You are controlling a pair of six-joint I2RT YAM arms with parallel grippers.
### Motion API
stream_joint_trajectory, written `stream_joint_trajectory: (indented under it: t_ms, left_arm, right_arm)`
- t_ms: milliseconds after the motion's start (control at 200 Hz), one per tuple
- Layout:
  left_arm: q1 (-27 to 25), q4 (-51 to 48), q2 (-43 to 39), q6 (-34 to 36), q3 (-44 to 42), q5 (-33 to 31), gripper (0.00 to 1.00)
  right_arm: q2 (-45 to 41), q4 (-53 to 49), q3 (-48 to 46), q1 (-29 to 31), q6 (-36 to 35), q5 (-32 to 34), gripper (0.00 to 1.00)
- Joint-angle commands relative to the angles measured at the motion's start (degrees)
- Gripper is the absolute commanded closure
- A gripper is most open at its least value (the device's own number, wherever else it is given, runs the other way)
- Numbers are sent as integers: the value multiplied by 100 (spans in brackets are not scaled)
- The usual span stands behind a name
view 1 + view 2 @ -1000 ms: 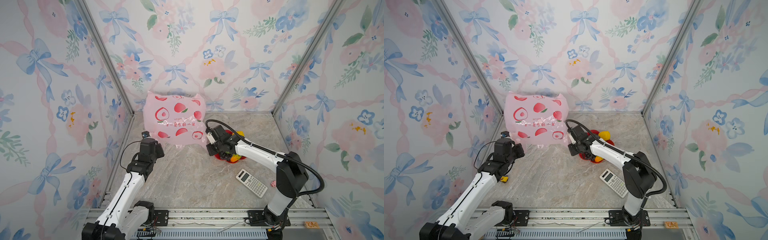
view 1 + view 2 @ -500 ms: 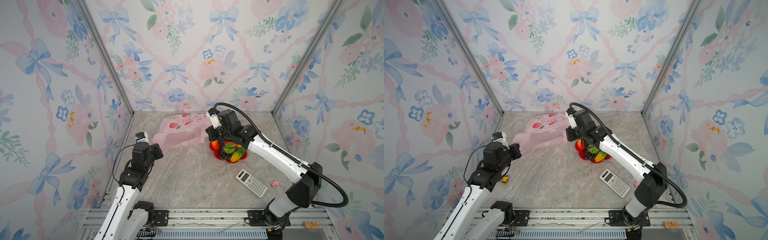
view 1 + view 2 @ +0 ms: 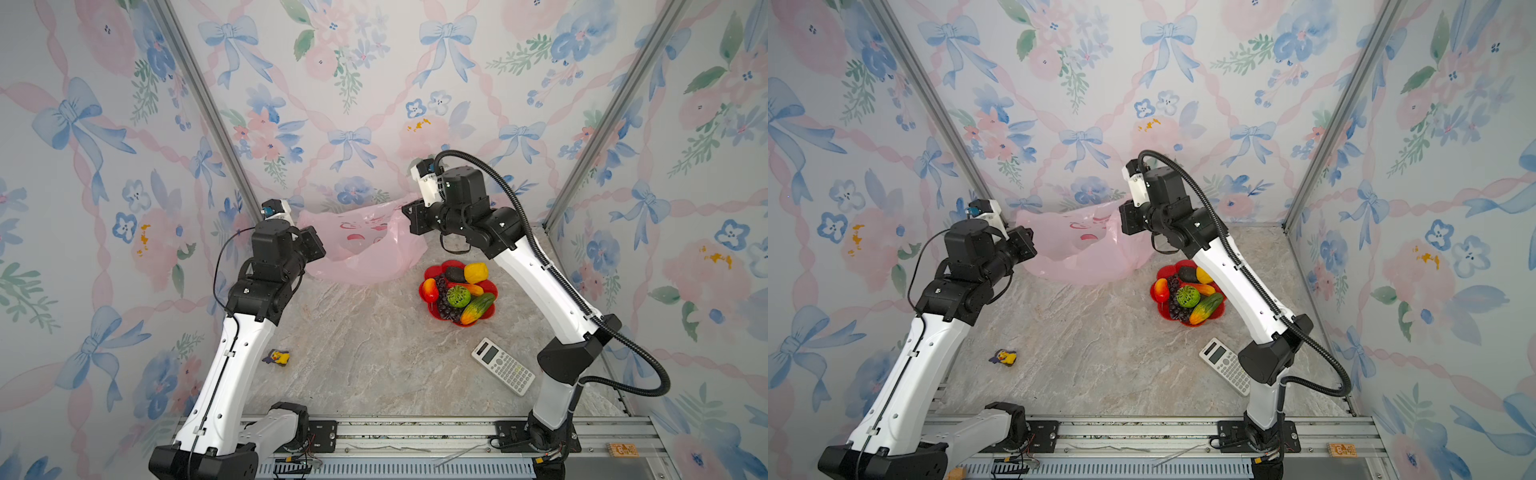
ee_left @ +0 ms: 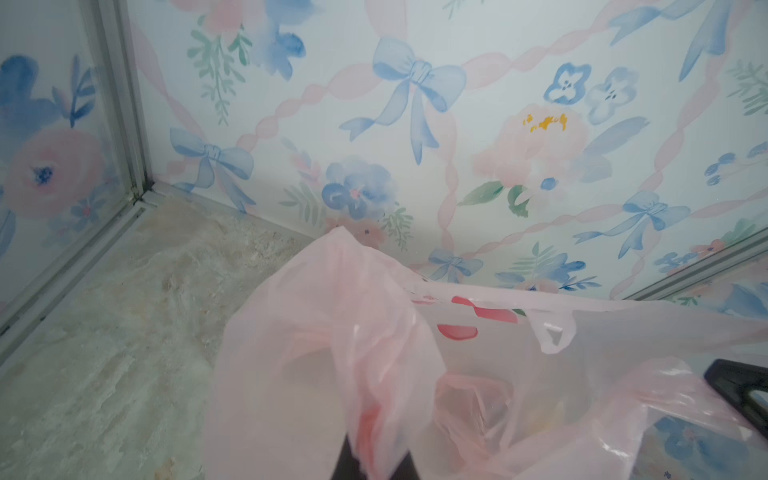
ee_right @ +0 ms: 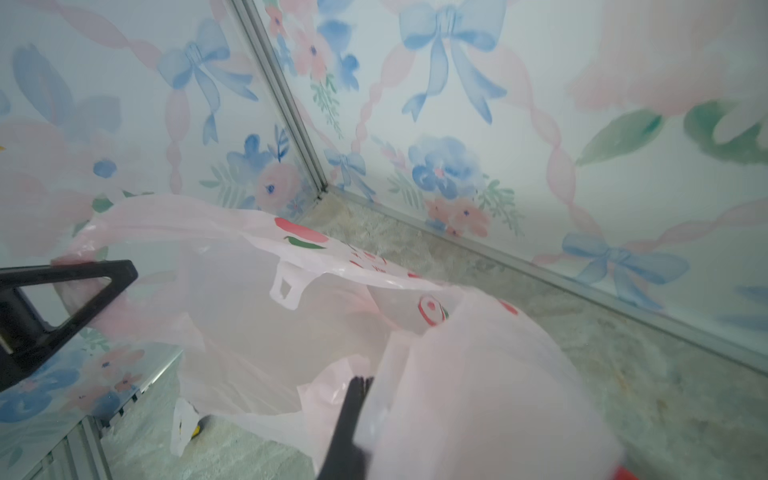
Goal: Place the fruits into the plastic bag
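Plastic bag (image 3: 365, 255) pinched by closed left gripper (image 3: 321, 250) (right gripper (image 3: 407, 214) too)

In the left wrist view the left gripper (image 4: 376, 459) was cut off by the bottom edge, its fingertips veiled by the plastic bag (image 4: 316, 357); in the right wrist view the right gripper (image 5: 353, 419) was likewise mostly buried under the film; in a top view the right arm hid one corner of the calculator (image 3: 1223, 368) and part of the red plate (image 3: 1185, 323); a yellow-and-purple toy (image 3: 276, 357) was too small to identify.
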Motion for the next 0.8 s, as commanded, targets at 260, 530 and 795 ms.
stream_joint_trajectory:
  t_ms: [260,530,795]
  left_arm:
    - [17,-158,-419,380,-403,-97,100]
    - [-281,-143,-2316,-303,-2926,-296,100]
    - [-1142,-33,-2579,-1072,-4098,-577,100]
  right_arm:
    - [-270,152,-1328,-155,-515,83,100]
    - [-775,508,-3767,-530,-260,-154,100]
    - [-261,457,-3647,-793,-211,-273,100]
